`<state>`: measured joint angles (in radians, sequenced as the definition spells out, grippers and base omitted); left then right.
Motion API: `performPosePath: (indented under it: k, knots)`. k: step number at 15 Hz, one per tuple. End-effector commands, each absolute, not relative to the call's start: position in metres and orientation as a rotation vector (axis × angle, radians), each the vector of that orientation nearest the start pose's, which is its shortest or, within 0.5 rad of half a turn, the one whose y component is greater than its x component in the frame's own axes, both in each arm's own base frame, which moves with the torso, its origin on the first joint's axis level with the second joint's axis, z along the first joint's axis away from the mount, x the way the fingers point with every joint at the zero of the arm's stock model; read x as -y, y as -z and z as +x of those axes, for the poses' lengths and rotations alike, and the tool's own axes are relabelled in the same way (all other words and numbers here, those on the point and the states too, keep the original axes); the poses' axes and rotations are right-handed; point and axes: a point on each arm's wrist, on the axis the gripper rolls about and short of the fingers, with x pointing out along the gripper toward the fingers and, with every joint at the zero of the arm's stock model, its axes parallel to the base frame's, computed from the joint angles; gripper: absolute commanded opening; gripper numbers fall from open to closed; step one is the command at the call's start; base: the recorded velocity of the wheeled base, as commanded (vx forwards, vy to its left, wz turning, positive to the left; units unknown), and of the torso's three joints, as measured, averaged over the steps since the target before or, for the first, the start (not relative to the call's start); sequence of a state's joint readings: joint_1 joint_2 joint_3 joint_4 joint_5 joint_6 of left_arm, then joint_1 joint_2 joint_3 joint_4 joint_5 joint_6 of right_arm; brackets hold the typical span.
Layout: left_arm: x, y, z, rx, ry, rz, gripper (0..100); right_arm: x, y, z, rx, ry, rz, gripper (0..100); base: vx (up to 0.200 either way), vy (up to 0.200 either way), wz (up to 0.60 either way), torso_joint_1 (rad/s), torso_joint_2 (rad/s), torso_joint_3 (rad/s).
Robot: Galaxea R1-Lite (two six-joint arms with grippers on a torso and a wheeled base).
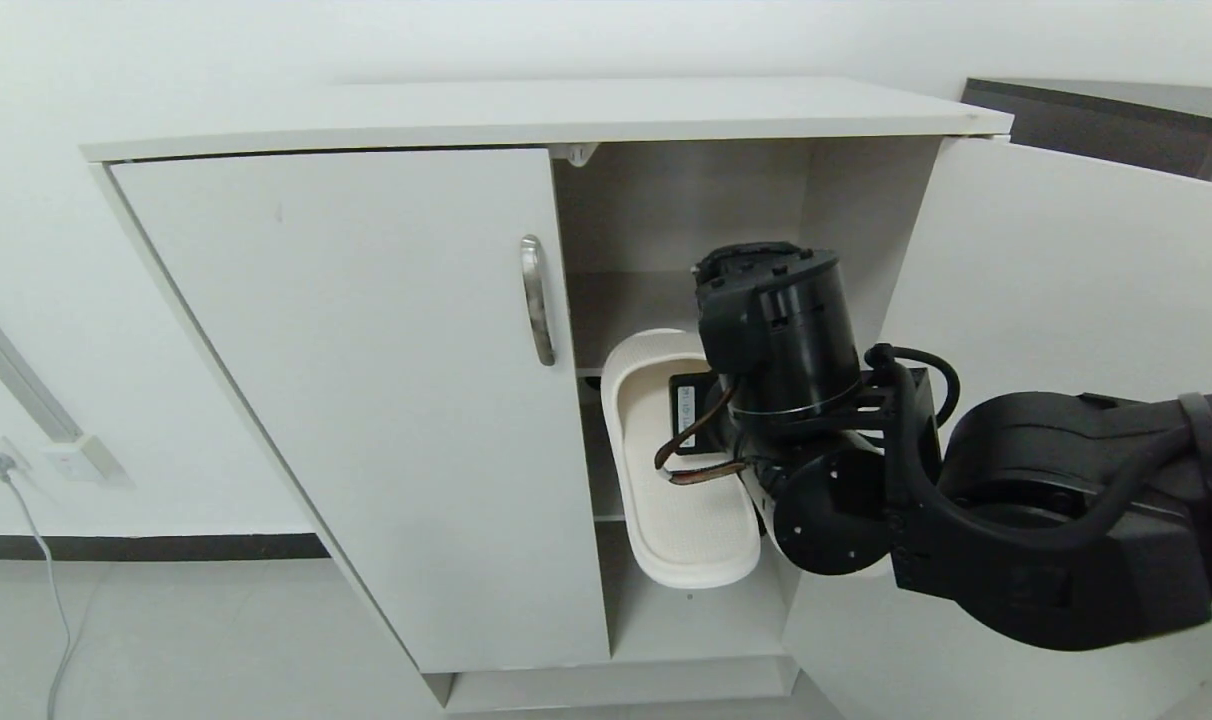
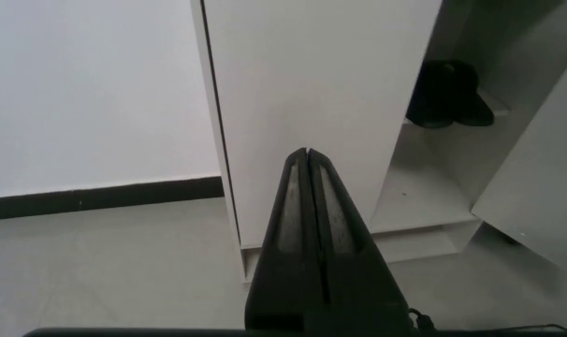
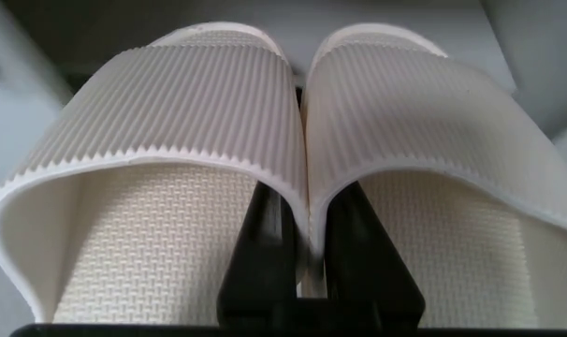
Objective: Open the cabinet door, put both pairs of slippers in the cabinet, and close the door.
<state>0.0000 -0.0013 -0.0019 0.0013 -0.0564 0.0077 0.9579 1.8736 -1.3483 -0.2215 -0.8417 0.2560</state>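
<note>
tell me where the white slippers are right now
In the head view, the white slippers are clamped in the right end effector at the open right side of the cabinet, just right of the closed left door.

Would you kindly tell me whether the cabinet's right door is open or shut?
Open: the right door is swung outward, exposing the shelves; the right tool holds the white slippers at the opening.

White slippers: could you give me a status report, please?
Right gripper shut on white slippers, at open cabinet. Left gripper shut, empty. Black slippers already shelved; right door open.
</note>
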Motion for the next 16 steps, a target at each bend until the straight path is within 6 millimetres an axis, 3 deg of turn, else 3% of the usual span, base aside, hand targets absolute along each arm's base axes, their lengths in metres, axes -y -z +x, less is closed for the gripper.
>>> performPosePath:
  k: [1, 6, 8, 16]
  knots:
    - [0.001, -0.076, -0.023, 0.0, 0.057, 0.008, 0, -0.293, -0.235, 0.226, -0.202, -0.09, 0.016, 0, 0.2, 0.0, 0.0, 0.007, 0.0, 0.002]
    - [0.001, -0.076, -0.023, 0.0, 0.055, 0.008, 0, -0.294, -0.228, 0.24, -0.209, -0.063, -0.005, 0, 0.2, 0.0, 0.0, 0.006, 0.0, 0.005]
    - [0.001, -0.076, -0.023, 0.0, 0.055, 0.008, 0, -0.298, -0.222, 0.256, -0.214, -0.045, -0.006, 0, 0.0, 0.0, 0.0, 0.0, 0.0, 0.0]
    - [0.001, -0.076, -0.023, 0.0, 0.054, 0.008, 0, -0.303, -0.228, 0.305, -0.209, -0.032, 0.03, 0, 0.0, 0.0, 0.0, 0.0, 0.0, 0.0]
